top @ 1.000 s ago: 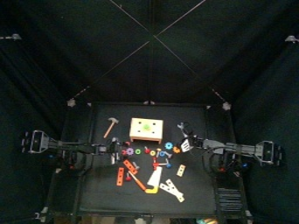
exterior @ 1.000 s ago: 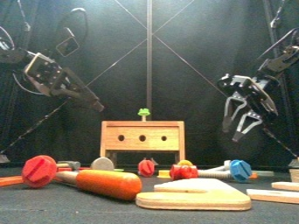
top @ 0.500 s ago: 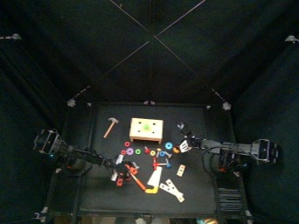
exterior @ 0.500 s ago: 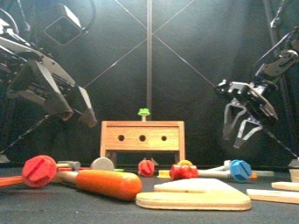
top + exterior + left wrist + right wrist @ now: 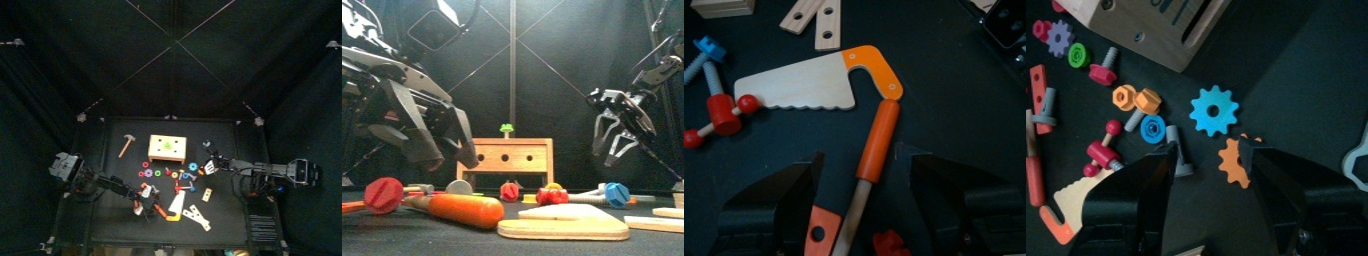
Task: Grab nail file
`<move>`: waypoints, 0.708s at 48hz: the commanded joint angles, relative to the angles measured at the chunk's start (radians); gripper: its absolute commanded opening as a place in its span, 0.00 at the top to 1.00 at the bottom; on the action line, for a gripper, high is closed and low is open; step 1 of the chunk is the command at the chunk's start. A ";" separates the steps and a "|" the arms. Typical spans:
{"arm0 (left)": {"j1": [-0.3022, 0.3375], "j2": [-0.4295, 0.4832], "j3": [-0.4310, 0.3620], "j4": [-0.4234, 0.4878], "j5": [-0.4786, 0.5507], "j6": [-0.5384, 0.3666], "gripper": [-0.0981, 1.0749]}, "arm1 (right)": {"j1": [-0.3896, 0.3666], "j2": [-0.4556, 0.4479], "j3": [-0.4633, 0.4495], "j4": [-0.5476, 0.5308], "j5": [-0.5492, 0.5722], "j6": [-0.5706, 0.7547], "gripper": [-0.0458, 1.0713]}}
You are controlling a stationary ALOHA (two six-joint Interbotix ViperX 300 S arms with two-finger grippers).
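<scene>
- Left wrist view only: nail file (image 5: 881,130) (orange handle, wooden shaft) flat on desk (image 5: 965,90), handle end touching saw (image 5: 804,90) grip. We see left tool (image 5: 865,158) released, jaws wide either side of file, not touching it.
- Front view lacks this: file partly hidden behind saw.
- Right wrist view only: right tool (image 5: 1213,150) released and empty above orange gear (image 5: 1215,108), well apart from saw.
- Against a second ago: left tool has come lower and closer to saw. Right tool unchanged.

Overhead, table-level front, two wrist views
</scene>
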 commanded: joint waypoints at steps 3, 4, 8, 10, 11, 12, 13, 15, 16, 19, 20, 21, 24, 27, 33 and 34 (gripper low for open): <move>0.000 0.038 -0.064 0.023 0.038 -0.005 0.12 | 0.008 -0.003 -0.023 -0.002 -0.012 -0.002 0.19; 0.000 0.046 -0.069 0.023 0.043 -0.005 0.12 | 0.008 -0.003 -0.023 -0.002 -0.012 -0.002 0.19; 0.000 0.078 -0.094 0.026 0.069 -0.003 0.12 | 0.011 -0.003 -0.021 -0.006 -0.018 -0.002 0.19; 0.000 0.087 -0.103 0.026 0.078 -0.003 0.12 | 0.011 -0.003 -0.021 -0.006 -0.021 -0.002 0.19; 0.000 0.094 -0.107 0.026 0.083 -0.003 0.12 | 0.011 -0.003 -0.020 -0.006 -0.023 -0.002 0.19; 0.000 0.097 -0.110 0.026 0.089 -0.003 0.12 | 0.011 -0.003 -0.020 -0.006 -0.023 -0.002 0.19; 0.000 0.100 -0.115 0.026 0.094 -0.003 0.12 | 0.011 -0.003 -0.020 -0.006 -0.023 -0.002 0.19; 0.000 0.106 -0.120 0.026 0.103 -0.003 0.12 | 0.011 -0.002 -0.018 -0.006 -0.023 -0.002 0.19; 0.000 0.109 -0.123 0.026 0.110 -0.003 0.13 | 0.011 -0.002 -0.018 -0.006 -0.023 -0.003 0.19; 0.000 0.114 -0.127 0.025 0.124 -0.003 0.13 | 0.011 0.003 -0.017 -0.006 -0.023 -0.002 0.19; 0.000 0.114 -0.129 0.025 0.129 -0.003 0.13 | 0.011 0.003 -0.017 -0.006 -0.023 -0.002 0.19; 0.000 0.115 -0.129 0.025 0.135 -0.003 0.13 | 0.012 0.005 -0.017 -0.006 -0.023 -0.002 0.19; 0.000 0.115 -0.129 0.023 0.147 -0.005 0.14 | 0.011 0.011 -0.017 -0.006 -0.023 -0.002 0.19; -0.002 0.114 -0.130 0.023 0.158 -0.003 0.17 | 0.011 0.020 -0.018 -0.006 -0.023 -0.003 0.19; 0.000 0.115 -0.132 0.025 0.169 -0.003 0.26 | 0.012 0.037 -0.023 -0.006 -0.023 -0.003 0.19; -0.002 0.114 -0.132 0.026 0.169 -0.003 0.28 | 0.012 0.038 -0.023 -0.006 -0.023 -0.003 0.19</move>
